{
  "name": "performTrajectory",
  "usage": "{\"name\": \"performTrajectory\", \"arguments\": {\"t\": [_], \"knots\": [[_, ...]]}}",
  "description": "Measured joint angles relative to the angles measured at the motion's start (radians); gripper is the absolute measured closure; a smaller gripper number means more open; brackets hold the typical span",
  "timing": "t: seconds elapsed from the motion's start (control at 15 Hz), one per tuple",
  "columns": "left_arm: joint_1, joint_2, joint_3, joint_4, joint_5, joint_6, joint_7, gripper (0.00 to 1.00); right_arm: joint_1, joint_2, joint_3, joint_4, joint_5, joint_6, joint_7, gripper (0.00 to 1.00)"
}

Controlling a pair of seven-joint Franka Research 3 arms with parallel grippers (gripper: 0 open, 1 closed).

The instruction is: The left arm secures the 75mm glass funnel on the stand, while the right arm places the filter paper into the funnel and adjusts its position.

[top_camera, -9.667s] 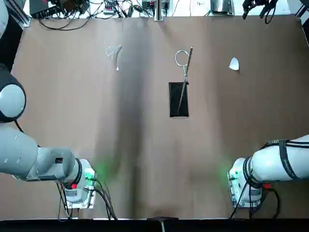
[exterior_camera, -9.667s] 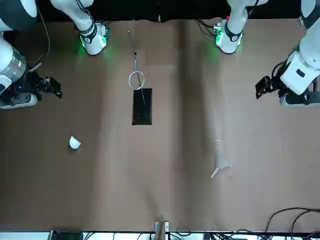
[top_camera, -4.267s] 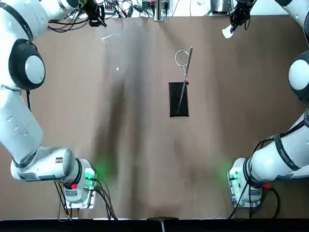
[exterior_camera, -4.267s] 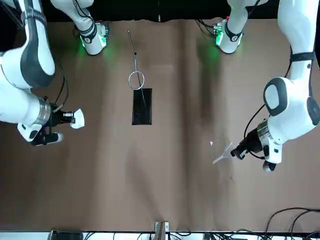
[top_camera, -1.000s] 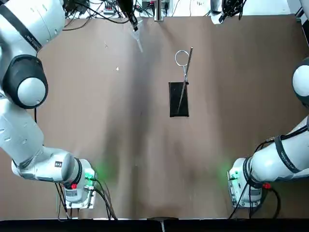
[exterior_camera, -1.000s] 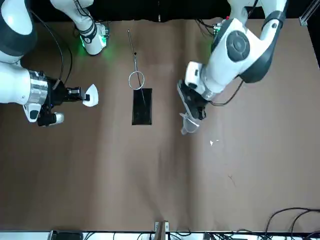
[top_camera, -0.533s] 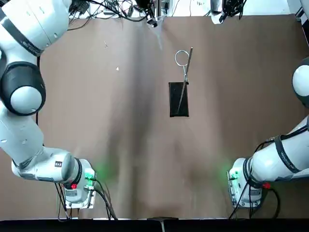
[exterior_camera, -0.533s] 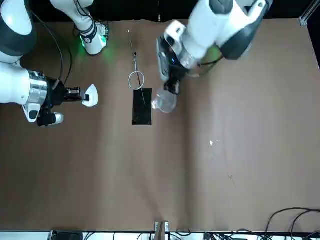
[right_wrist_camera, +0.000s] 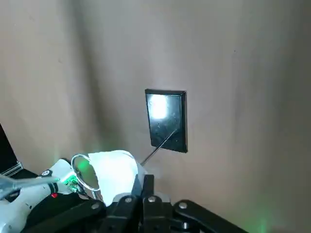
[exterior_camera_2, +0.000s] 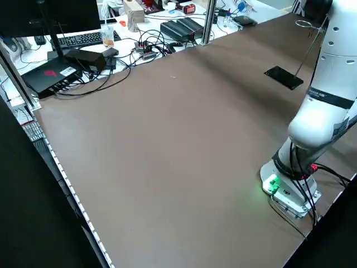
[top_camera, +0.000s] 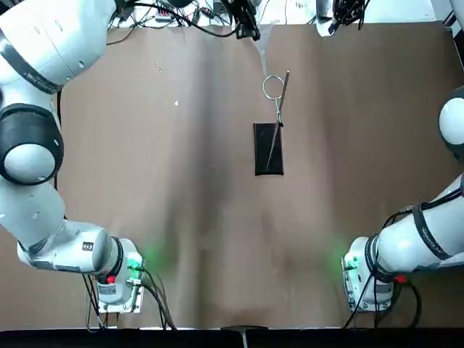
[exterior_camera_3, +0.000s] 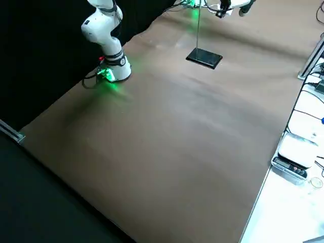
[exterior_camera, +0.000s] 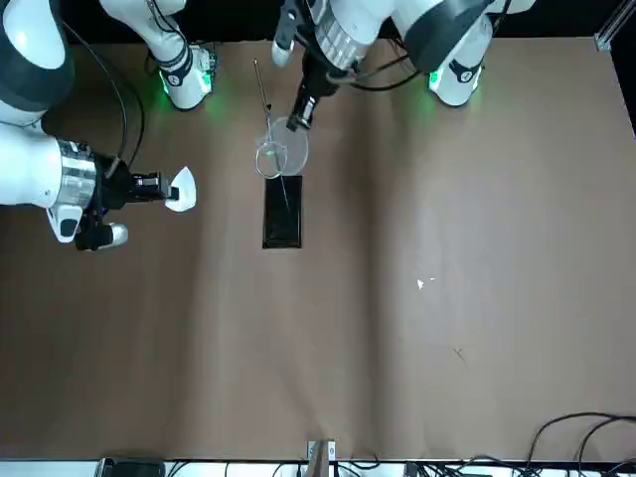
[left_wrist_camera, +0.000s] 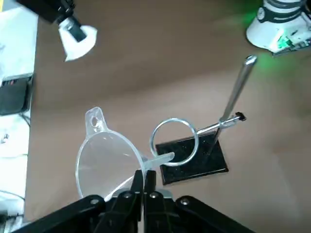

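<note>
The left gripper [left_wrist_camera: 144, 180] has its fingers pinched tight on the rim of the glass funnel [left_wrist_camera: 104, 158]. The stem runs out beyond the fingertips and its end lies across the near edge of the wire ring [left_wrist_camera: 174, 141] in the left wrist view, while the clear cone hangs off to one side of the ring, not seated in it. From across the table the funnel [exterior_camera: 283, 151] shows as a faint glassy disc right over the ring of the stand [exterior_camera: 281, 212], with the left gripper [exterior_camera: 301, 109] just above it, reaching down from the left arm [exterior_camera: 378, 25]. From overhead the stand's black base plate [top_camera: 267, 148] sits mid-table, its thin rod [top_camera: 278, 109] leaning up towards the ring [top_camera: 272, 86], and the funnel stem slants down towards that ring from the far side.

Off to the robot's right, well apart from the stand, the right gripper [exterior_camera: 156, 185] is closed on the filter paper [exterior_camera: 182, 191], a small white folded piece held clear of the table. The right wrist view shows the paper [right_wrist_camera: 114, 171] between the fingers [right_wrist_camera: 146, 187], with the base plate [right_wrist_camera: 166, 119] on the brown table [exterior_camera: 447, 298] beyond.
</note>
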Motion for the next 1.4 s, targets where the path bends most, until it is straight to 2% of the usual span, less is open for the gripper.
{"name": "performTrajectory", "arguments": {"t": [0.53,1.13,1.4], "knots": [[-0.021,0.000,-0.026,-0.002,0.009,0.101,0.089,0.97,-0.001,0.000,-0.002,0.000,0.000,0.000,0.000,0.99],[-0.050,0.005,-0.026,-0.021,0.093,0.111,0.105,0.97,-0.003,0.000,-0.004,0.000,0.000,-0.003,0.000,0.99],[-0.071,0.014,-0.026,-0.045,0.170,0.111,0.107,0.97,-0.003,0.000,-0.004,0.001,0.000,-0.004,0.000,0.99]]}}
